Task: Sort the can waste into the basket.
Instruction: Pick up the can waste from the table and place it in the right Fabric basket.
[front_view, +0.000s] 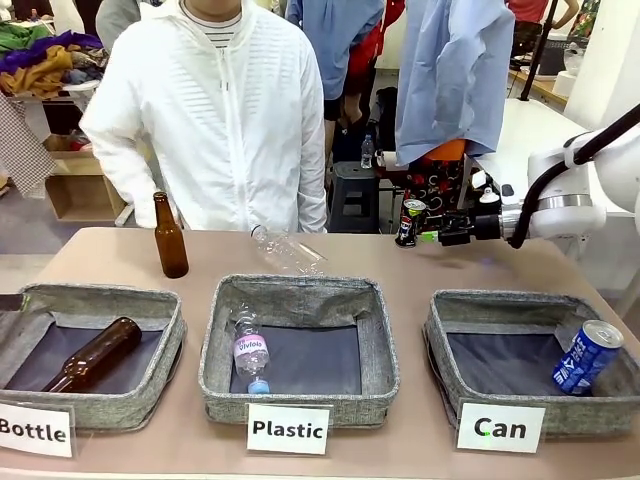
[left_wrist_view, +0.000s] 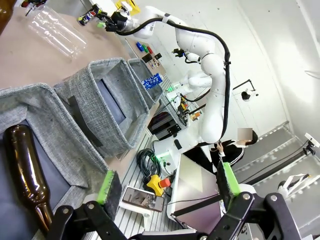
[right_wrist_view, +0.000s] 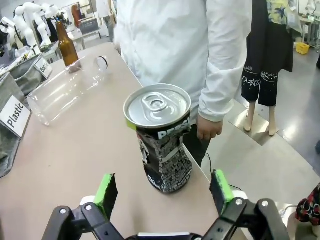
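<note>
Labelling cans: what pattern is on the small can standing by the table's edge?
Dark can: black with white-grey print, silver top; clearest in right wrist view.

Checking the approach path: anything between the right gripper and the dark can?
Nothing. In the right wrist view the dark can stands upright just ahead of the open right gripper, with only bare table between them.

The dark can (right_wrist_view: 162, 145) stands at the worktop's (front_view: 400, 265) 1 o'clock edge, with free gaps between it and the spread fingers (right_wrist_view: 106, 192). A clear bottle (front_view: 288, 250) lies at its 9 o'clock, a person's hand (right_wrist_view: 209, 127) just beyond. The blue can (front_view: 585, 357) fills the basket's (front_view: 500, 303) 3 o'clock corner.
</note>
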